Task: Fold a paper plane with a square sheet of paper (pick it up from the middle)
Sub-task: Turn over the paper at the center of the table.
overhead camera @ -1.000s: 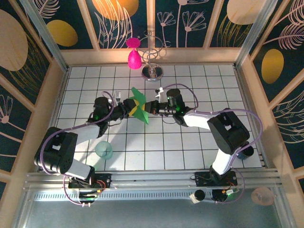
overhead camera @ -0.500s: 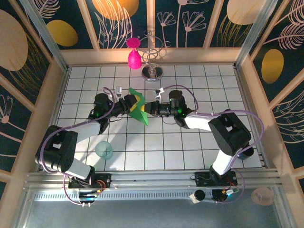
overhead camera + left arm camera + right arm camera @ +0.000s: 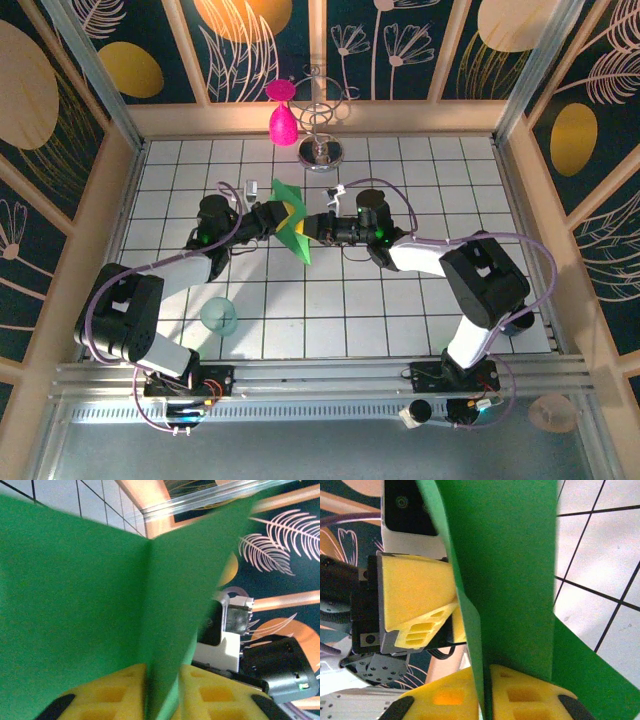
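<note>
The green sheet of paper (image 3: 293,222) is folded into a narrow pointed shape and held above the tiled table (image 3: 400,310) between both arms. My left gripper (image 3: 280,216) comes at it from the left and is closing on it. In the left wrist view a crease of the paper (image 3: 75,605) stands between the yellow pads (image 3: 100,695). My right gripper (image 3: 308,228) meets it from the right. There, a fold of the paper (image 3: 510,570) is pinched between its pads (image 3: 535,695), and the left gripper's fingers (image 3: 415,595) lie just behind.
A pink teardrop-shaped object (image 3: 282,122) hangs beside a wire stand on a metal base (image 3: 322,152) at the back. A translucent teal cup (image 3: 219,315) sits near the left arm. A dark round object (image 3: 520,320) lies at the right edge, behind the right arm.
The left gripper's jaws are closing onto the paper. The left gripper has shifted slightly towards the back of the table.
</note>
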Robot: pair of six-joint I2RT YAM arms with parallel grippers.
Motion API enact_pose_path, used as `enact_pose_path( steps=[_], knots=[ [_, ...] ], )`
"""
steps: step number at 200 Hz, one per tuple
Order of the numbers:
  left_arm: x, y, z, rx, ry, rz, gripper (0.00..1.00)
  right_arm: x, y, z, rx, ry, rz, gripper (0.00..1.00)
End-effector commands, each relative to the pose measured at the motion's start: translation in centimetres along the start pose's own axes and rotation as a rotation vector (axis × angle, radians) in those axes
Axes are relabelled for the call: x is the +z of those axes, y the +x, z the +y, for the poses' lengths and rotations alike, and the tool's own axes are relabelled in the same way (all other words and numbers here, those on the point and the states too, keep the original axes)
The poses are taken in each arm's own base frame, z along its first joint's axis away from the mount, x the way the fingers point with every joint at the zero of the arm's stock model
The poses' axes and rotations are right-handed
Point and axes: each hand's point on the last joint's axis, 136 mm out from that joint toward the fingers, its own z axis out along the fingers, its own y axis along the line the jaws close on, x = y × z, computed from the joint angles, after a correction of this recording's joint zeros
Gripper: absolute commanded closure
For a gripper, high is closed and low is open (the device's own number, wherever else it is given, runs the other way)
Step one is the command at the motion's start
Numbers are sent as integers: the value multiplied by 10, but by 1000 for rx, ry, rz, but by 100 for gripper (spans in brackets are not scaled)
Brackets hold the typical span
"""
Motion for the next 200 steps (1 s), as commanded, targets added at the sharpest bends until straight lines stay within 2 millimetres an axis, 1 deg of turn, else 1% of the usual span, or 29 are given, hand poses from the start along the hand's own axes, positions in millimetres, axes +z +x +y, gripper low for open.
enact_pose_path(
  steps=[1, 30, 56, 73, 74, 81, 99, 113, 115, 121, 123, 125, 127, 139, 152, 164, 186, 189, 190, 192, 200],
  knots=[
    [5, -2, -14, 55, 36, 16, 85, -13, -4, 15, -29, -23, -16, 79],
    [6, -6, -14, 74, 18, 10, 90, -31, -8, 12, -27, 6, -57, 68],
    [8, -11, -10, 113, -33, 2, 90, -49, -12, 4, -41, 78, -110, 63],
    [8, -15, 1, 148, -117, -4, 90, -57, -14, -4, -60, 164, -140, 60],
    [8, -15, 1, 152, -121, -4, 90, -61, -18, -8, -56, 176, -152, 60],
    [6, -18, 7, 169, -173, -10, 90, -70, -25, -15, -62, 226, -184, 60],
    [-2, -28, 29, 235, -352, -30, 90, -83, -33, -28, -86, 364, -236, 59],
    [-13, -40, 47, 293, -525, -55, 90, -94, -38, -37, -100, 457, -271, 58],
    [-14, -42, 47, 307, -544, -61, 90, -96, -39, -38, -102, 468, -277, 58],
    [-19, -45, 55, 330, -621, -63, 91, -100, -41, -40, -105, 499, -293, 58],
    [-22, -44, 61, 335, -653, -57, 90, -102, -41, -41, -105, 509, -298, 58],
    [-21, -48, 55, 353, -662, -62, 90, -103, -42, -42, -106, 518, -302, 58],
    [-23, -51, 56, 365, -688, -69, 90, -104, -42, -43, -106, 526, -306, 58],
    [-30, -61, 61, 427, -825, -87, 90, -111, -45, -45, -110, 566, -332, 59],
    [-37, -66, 68, 486, -970, -91, 90, -118, -46, -48, -108, 600, -356, 59],
    [-40, -74, 70, 553, -1100, -110, 90, -123, -47, -51, -103, 629, -377, 58],
    [-40, -80, 75, 658, -1299, -118, 90, -135, -48, -56, -88, 680, -416, 58],
    [-40, -82, 71, 671, -1313, -128, 90, -136, -48, -56, -88, 685, -422, 58],
    [-39, -82, 76, 674, -1328, -122, 90, -137, -48, -57, -87, 687, -422, 59],
    [-37, -81, 78, 679, -1341, -115, 90, -137, -48, -57, -86, 690, -424, 58],
    [-36, -82, 83, 706, -1409, -116, 90, -141, -48, -58, -83, 702, -435, 58]
  ],
)
